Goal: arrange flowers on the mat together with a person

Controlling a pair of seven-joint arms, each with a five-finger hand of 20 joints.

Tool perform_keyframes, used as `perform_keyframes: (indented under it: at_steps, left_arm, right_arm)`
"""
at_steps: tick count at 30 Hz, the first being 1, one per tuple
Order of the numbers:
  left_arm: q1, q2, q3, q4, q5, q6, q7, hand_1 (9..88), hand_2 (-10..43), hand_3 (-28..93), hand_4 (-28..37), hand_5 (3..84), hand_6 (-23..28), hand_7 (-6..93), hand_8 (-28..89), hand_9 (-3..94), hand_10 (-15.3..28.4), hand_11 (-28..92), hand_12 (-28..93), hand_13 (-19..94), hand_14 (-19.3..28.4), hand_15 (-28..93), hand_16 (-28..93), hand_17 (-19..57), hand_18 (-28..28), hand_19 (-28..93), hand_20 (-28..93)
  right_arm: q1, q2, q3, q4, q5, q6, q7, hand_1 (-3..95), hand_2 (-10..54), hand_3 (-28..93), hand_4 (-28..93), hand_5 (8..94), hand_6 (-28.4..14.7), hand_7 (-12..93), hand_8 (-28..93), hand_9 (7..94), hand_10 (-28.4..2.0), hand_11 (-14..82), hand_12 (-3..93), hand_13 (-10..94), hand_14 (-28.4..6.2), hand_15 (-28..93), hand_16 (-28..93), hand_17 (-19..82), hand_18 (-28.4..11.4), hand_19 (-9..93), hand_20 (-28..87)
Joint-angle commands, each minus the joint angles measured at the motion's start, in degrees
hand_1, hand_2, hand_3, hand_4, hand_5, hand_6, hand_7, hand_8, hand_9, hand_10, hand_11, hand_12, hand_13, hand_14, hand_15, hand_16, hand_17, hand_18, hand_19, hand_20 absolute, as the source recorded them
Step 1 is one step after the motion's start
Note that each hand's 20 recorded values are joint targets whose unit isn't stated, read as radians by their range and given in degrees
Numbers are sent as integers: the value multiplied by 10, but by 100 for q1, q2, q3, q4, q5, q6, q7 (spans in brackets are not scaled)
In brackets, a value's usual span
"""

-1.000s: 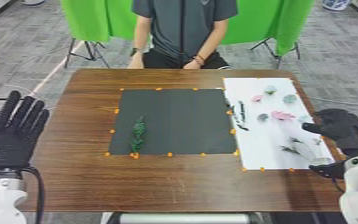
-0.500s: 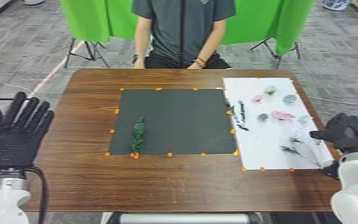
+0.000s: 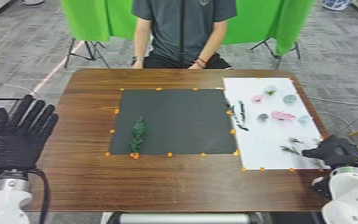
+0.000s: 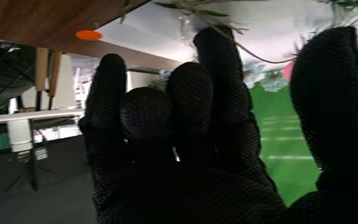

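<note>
- Right hand point(image 3: 338, 153), partly closed, is the nearer, at the white sheet's point(image 3: 262, 136) near right corner.
- Sprig point(image 3: 290, 149) lies just left, stem slanting towards it.

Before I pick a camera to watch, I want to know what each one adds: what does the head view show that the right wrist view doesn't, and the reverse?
Head view: the left hand, the dark mat and the green sprig lying on its left part.

Right wrist view: a close look at a thin stem, bending between a fingertip and the thumb.

Both: the right hand, the white sheet, something pink, the wooden table and the green cloth.
</note>
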Motion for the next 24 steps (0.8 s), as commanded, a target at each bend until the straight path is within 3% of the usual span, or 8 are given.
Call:
perform_keyframes:
  at_steps: [1,6,12,16,24]
  left_arm:
    - [42,-21,1,44,91,67,-113,249,152,714,-283,424,73,73,-92,364,136,155,43,276,128,185,-62,-15,102,220,93]
    - [31,-16,15,56,61,42,-136,250,153,713,-283,423,73,72,-92,361,135,154,42,274,126,184,-63,-15,102,220,91]
    - [28,6,40,74,20,44,-206,250,152,714,-283,422,73,71,-91,359,134,155,42,274,127,184,-62,-16,102,221,91]
    - [14,28,52,73,-25,61,-221,251,151,715,-283,422,73,72,-91,359,135,154,42,274,127,185,-62,-16,102,221,90]
    - [-16,76,98,75,-11,17,-248,252,149,716,-283,419,72,72,-91,345,131,156,42,263,121,181,-63,-17,102,222,90]
  right_arm:
    - [-104,-5,-193,180,502,725,331,489,-95,668,-278,685,-14,370,36,624,-127,587,558,542,-167,757,545,263,-224,741,361]
    - [-39,56,-260,185,714,1119,452,539,-95,701,-280,680,-5,467,101,661,-110,527,626,572,-159,756,525,280,-222,751,353]
    - [128,176,-416,-37,1164,1780,808,534,-95,731,-281,682,-4,478,114,676,-110,526,633,591,-159,760,526,291,-226,766,356]
    - [328,221,-424,-388,2194,2109,1164,516,-95,755,-248,682,-10,489,142,682,-115,531,633,599,-165,765,525,296,-235,781,357]
    - [753,344,-866,-749,2322,2341,1124,506,-95,763,-204,684,-20,498,161,693,-124,545,626,610,-173,775,522,303,-250,806,355]
